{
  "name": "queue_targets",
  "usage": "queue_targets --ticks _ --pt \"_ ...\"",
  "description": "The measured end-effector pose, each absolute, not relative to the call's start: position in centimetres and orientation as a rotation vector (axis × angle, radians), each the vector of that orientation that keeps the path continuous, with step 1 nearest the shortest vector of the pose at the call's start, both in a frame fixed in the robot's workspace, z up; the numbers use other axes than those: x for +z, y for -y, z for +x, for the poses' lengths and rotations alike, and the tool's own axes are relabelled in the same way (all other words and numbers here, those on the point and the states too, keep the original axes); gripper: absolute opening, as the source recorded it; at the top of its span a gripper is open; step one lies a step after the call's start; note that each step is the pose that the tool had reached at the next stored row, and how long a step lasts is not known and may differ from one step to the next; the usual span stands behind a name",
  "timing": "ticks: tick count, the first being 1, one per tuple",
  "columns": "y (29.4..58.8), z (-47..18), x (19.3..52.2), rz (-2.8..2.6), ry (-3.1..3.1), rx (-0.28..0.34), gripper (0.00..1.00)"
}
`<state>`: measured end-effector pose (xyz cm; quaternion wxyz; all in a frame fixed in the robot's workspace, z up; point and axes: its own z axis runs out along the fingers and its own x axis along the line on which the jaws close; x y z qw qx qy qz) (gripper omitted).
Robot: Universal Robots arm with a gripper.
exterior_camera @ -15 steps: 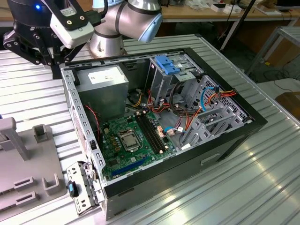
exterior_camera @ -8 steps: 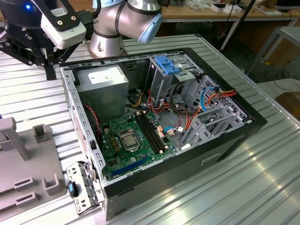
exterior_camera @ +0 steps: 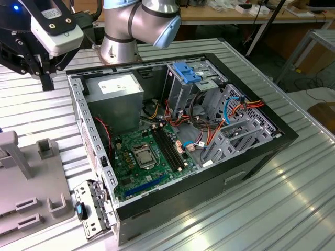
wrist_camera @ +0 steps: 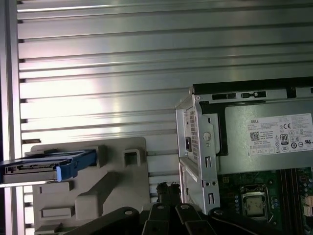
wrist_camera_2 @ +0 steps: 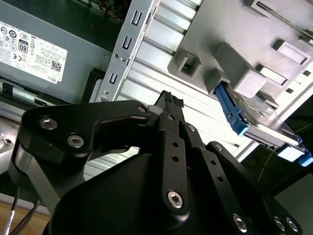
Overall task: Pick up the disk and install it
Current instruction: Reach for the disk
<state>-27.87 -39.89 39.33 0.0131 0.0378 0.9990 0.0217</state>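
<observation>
Second wrist view: your claw (wrist_camera_2: 169,102) looks closed right up, the two fingertips meeting in one black point with nothing pinched between them. Same story in the first wrist view, so it's got hold of nothing.

The disk (wrist_camera: 44,166) is parked in the grey fixture (wrist_camera: 105,188). It sits at one corner of the fixture and pokes out past its edge. You see it edge-on, a thin dark slab with blue rails along it. In the second wrist view it's tucked under one of the fixture's grey blocks (wrist_camera_2: 242,81).

The claw is well apart from the disk. In the first wrist view its tip hangs over the strip of ribbed surface (wrist_camera: 98,63) between the fixture and the corner of the open PC case (wrist_camera: 195,142).

In the exterior view the case sits mid-surface, lid off, with the motherboard (exterior_camera: 146,157) and the grey power supply (exterior_camera: 112,97) in plain sight. The fixture stands just beside it, toward the exterior view's left.
</observation>
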Motion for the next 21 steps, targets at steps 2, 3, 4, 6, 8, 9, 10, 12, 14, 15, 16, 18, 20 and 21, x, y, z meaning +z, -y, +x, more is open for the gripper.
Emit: queue_targets --ticks 2,3,4,6,8,9,10,12,14,15,16,18,20,21 --pt "39.9 -28.3 39.3 0.118 -3.113 0.068 0.11" --pt "39.9 -28.5 39.3 0.118 -3.112 0.068 0.11" --pt "39.9 -28.6 39.3 0.118 -3.112 0.068 0.11" --pt "39.9 -28.9 39.3 0.118 -3.112 0.068 0.11" --pt "39.9 -29.3 39.3 0.118 -3.112 0.068 0.11" --pt "39.9 -29.4 39.3 0.118 -3.112 0.068 0.11" --pt "39.9 -29.6 39.3 0.118 -3.112 0.068 0.11" --pt "39.9 -30.0 39.3 0.118 -3.113 0.068 0.11" --pt "39.8 -30.5 39.3 0.118 -3.113 0.068 0.11" --pt "39.7 -30.7 39.3 0.118 -3.112 0.068 0.11" --pt "39.6 -30.8 39.3 0.118 -3.113 0.068 0.11" --pt "39.5 -31.1 39.3 0.118 -3.112 0.068 0.11" --pt "39.3 -31.4 39.3 0.118 -3.112 0.068 0.11" --pt "39.3 -31.5 39.3 0.118 -3.113 0.068 0.11"
